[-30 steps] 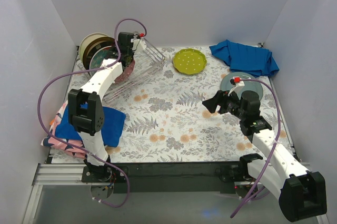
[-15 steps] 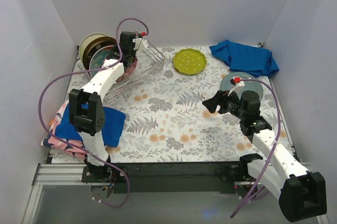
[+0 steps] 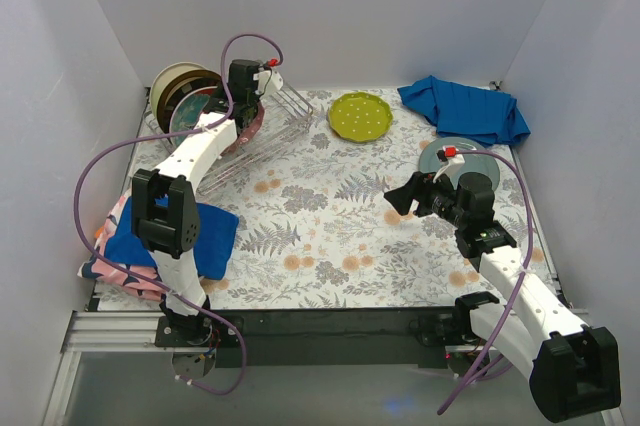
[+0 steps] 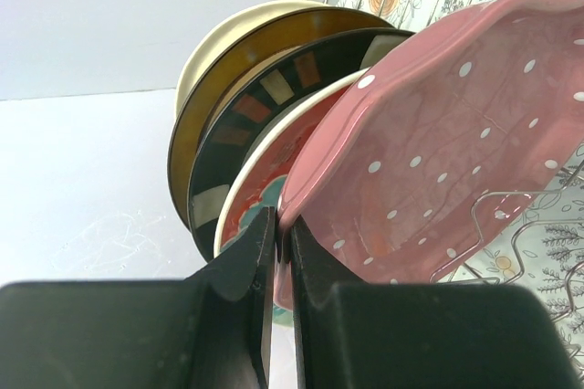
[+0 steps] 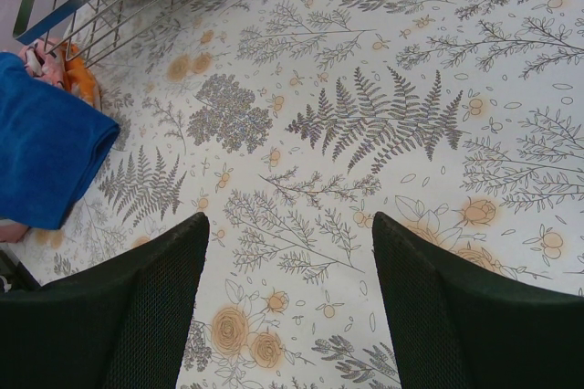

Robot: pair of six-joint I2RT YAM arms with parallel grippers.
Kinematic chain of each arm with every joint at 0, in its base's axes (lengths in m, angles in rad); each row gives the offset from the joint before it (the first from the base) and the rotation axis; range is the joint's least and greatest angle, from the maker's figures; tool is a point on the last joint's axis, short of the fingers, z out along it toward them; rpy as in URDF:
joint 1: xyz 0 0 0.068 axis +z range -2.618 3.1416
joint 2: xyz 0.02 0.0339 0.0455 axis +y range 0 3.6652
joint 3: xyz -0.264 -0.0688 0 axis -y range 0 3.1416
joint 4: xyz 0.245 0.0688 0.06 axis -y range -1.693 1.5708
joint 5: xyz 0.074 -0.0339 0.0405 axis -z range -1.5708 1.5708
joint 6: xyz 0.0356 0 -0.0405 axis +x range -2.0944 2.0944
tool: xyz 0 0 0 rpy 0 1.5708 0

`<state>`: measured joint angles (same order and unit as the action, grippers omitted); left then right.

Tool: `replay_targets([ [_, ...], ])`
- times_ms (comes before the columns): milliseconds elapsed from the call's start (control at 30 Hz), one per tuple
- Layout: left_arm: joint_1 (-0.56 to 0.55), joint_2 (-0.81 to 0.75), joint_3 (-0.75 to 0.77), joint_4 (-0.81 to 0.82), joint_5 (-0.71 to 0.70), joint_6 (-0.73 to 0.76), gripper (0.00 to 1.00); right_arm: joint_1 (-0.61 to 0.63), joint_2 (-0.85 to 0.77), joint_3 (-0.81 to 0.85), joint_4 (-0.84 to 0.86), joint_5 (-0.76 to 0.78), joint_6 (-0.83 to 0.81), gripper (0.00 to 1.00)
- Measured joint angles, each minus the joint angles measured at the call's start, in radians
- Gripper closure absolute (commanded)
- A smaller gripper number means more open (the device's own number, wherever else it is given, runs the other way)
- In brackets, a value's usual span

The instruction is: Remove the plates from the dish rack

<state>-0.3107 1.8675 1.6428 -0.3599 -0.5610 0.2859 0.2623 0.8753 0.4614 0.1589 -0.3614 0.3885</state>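
The wire dish rack (image 3: 278,118) stands at the back left, with several plates upright in it. My left gripper (image 4: 281,217) is shut on the rim of the pink scalloped plate (image 4: 456,133), which leans out from the teal-red floral plate (image 4: 248,202), the dark-rimmed plate (image 4: 239,124) and the cream plate (image 4: 228,28) behind it. From above, the left gripper (image 3: 244,94) sits over the rack. A lime-green plate (image 3: 360,116) lies flat on the table. A grey-teal plate (image 3: 448,150) lies at the right, partly hidden by my right arm. My right gripper (image 3: 402,196) hangs open over bare tablecloth.
A blue cloth (image 3: 465,108) lies at the back right. Another blue cloth (image 3: 180,231) rests on patterned fabric at the front left, also seen from the right wrist as blue cloth (image 5: 46,152). White walls close in the table on three sides.
My left gripper has shifted very slightly toward the back right with the pink plate's rim in it. The right arm has not moved.
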Motion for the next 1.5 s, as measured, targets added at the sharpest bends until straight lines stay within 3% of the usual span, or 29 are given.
replay_targets([
  [933, -0.015, 0.0, 0.06, 0.023, -0.003, -0.05, 1.0, 0.0, -0.014, 0.0, -0.003, 0.0, 0.0, 0.23],
  [1500, -0.015, 0.0, 0.086, 0.032, 0.048, -0.169, 1.0, 0.0, -0.015, 0.0, -0.003, 0.0, 0.0, 0.23],
])
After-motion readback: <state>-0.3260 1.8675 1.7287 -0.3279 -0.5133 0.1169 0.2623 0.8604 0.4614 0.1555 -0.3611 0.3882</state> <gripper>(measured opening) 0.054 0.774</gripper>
